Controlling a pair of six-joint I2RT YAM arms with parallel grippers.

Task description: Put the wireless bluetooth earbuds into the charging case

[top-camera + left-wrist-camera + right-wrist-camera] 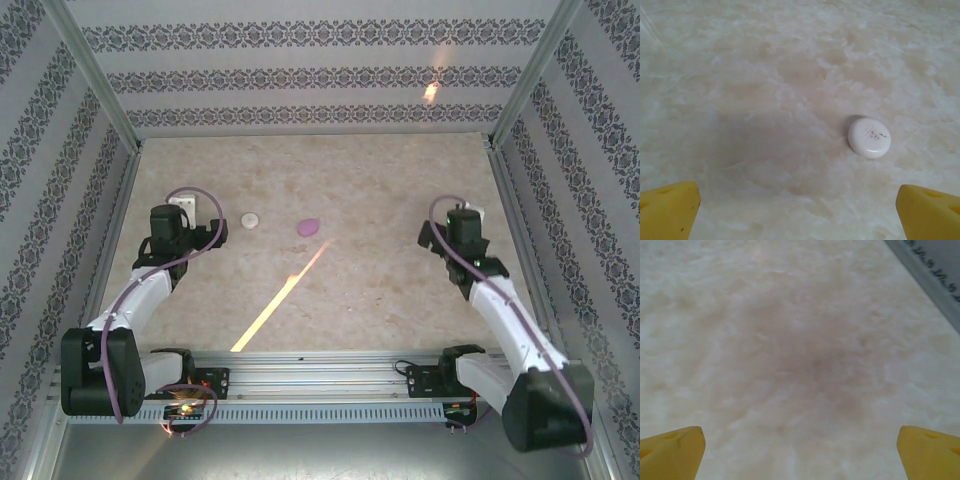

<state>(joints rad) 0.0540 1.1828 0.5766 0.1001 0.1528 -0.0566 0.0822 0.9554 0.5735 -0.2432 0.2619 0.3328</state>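
Note:
A white round charging case [250, 220] lies shut on the marbled table, and a purple one [308, 227] sits just to its right. The wireless bluetooth earbuds are out of view. My left gripper [184, 211] hovers a little left of the white case. In the left wrist view the white case [869, 137] lies ahead and to the right of the open gripper [797, 200], whose yellow fingertips [670, 207] have only bare table between them. My right gripper [462, 216] is far to the right, open over bare table [800, 437].
The tabletop [330, 290] is ringed by patterned walls and metal posts; a frame rail [935, 280] runs close on the right gripper's right side. A bright streak of light [285, 290] crosses the middle of the table.

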